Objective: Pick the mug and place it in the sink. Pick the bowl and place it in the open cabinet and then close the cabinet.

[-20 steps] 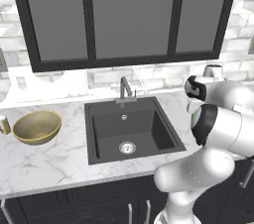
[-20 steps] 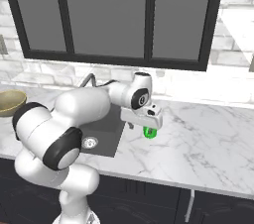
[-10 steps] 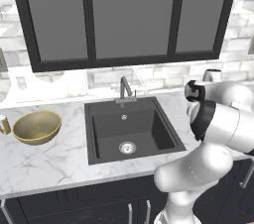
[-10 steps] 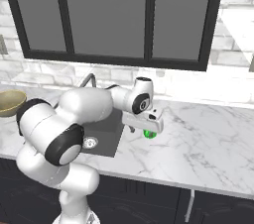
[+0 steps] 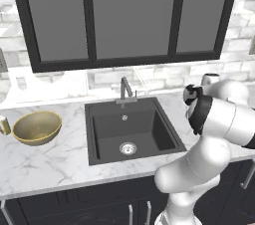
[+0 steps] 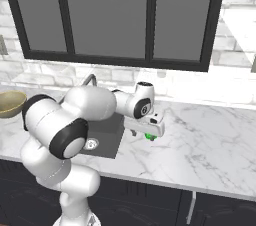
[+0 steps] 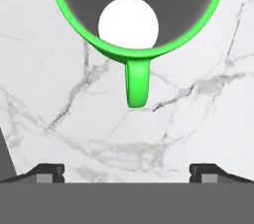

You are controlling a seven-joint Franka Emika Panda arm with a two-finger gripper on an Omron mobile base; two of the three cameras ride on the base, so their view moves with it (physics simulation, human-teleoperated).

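The green mug (image 7: pixel 128 23) stands upright on the marble counter right of the sink (image 5: pixel 104 137), its handle (image 7: pixel 137 86) pointing toward my hand. My gripper (image 7: pixel 128 172) hangs open just above it, fingertips (image 7: pixel 49 171) spread wide with nothing between them. From the right base view only a green sliver of the mug (image 6: pixel 150 136) peeks out under the gripper (image 6: pixel 147 132). The tan bowl (image 5: pixel 37 127) sits on the counter left of the sink, also seen as the bowl (image 6: pixel 10 102) at the left edge. The cabinet is out of view.
A grey faucet (image 5: pixel 125 91) rises behind the black basin. A small brass cylinder (image 5: pixel 4 125) stands left of the bowl. Grey glass-fronted cabinets (image 5: pixel 129 15) hang above. Open marble counter (image 6: pixel 210 140) stretches to the right of the mug.
My hand has come down lower over the mug, so less green shows beneath it. The jaws stayed open; bowl and mug have not moved.
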